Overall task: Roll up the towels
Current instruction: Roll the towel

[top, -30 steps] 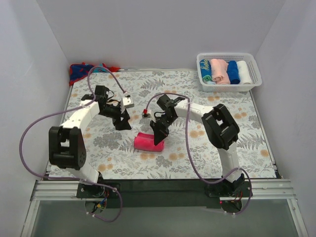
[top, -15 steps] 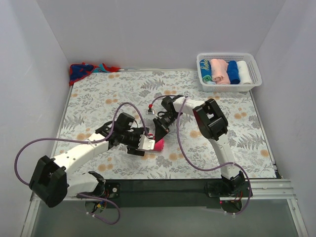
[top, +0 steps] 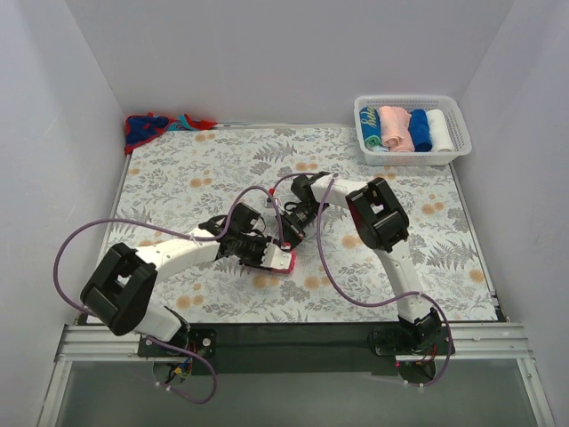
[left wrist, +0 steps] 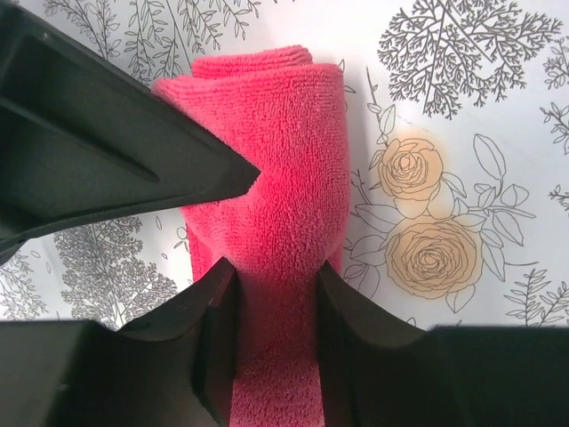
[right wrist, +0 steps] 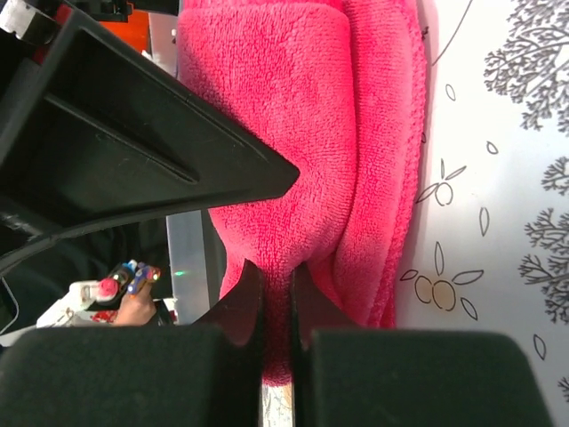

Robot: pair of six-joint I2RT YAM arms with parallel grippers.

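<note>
Near-centre of desk: pink towel point(left wrist: 267, 160), plush terry, lies as a short thick roll on the cloth, layered edges visible at its end.

L gripper point(left wrist: 271, 285): fingers clamped on the roll from both sides. Pile bulges above the grip and narrows between the black fingers.

R gripper point(right wrist: 276, 286): fingers almost together, pinching a thin fold of the same towel. Rest of the roll spreads wide beyond the tips. It comes in from the far side, opposite the L gripper.

Desk cloth point(top: 196, 169): flat, grey leaf print w/ orange flowers, matte.

Far L corner: red-and-blue towel point(top: 147, 127), crumpled in a loose heap, not rolled, teal strip showing at its R end.

Far R corner: white slotted plastic basket point(top: 413, 157), rectangular, holding four rolled towels point(top: 404, 129) side by side: teal-print, pale pink, blue, white.
</note>
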